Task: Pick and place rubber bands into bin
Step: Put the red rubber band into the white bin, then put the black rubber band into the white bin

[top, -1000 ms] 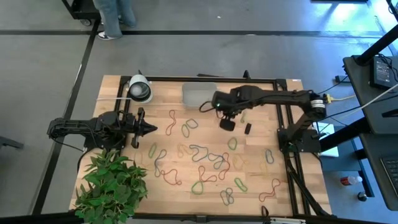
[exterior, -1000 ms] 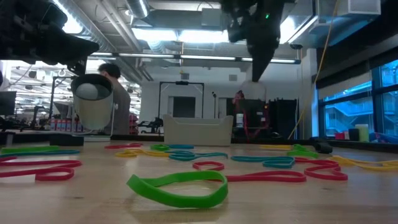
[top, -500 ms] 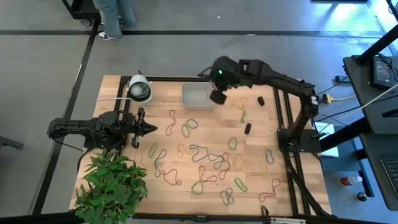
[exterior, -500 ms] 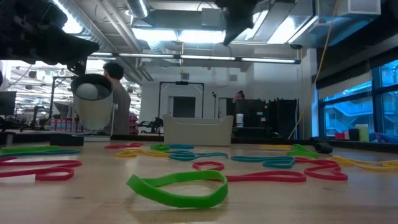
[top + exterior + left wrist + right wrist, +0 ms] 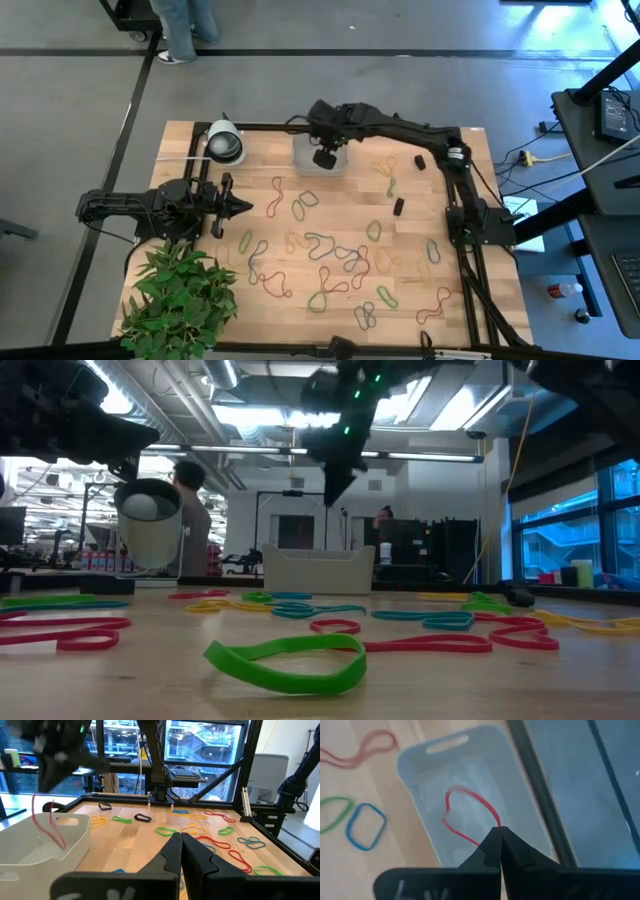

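Observation:
My right gripper (image 5: 324, 158) hovers over the bin (image 5: 303, 150), a translucent white tub at the table's far edge, and is shut on a red rubber band (image 5: 465, 795). The low view shows this gripper (image 5: 335, 480) high above the bin (image 5: 318, 572). Many rubber bands (image 5: 320, 250) in green, red, blue and tan lie flat across the wooden table. My left gripper (image 5: 245, 208) waits at the table's left side, shut and holding nothing. In the left wrist view its fingers (image 5: 180, 836) point across the table, to the right of the bin (image 5: 45, 845), over which the red band (image 5: 50, 822) hangs. My right gripper pinches the red rubber band at the top of its loop (image 5: 492, 822) between its two fingertips, coming from above and pointing down. The band hangs slack below the fingers, over the inside of the bin; whether its lower end touches the bin floor cannot be told.
A white lamp stands at the far left corner, left of the bin. A green plant (image 5: 180, 300) covers the near left corner. Small black pieces (image 5: 398, 207) lie right of centre. A black frame (image 5: 455, 180) rims the table. A person (image 5: 185, 25) stands beyond the far edge.
My right gripper has travelled from right of the table's centre toward the far edge, then left, and now stands above the bin. The left arm has kept still.

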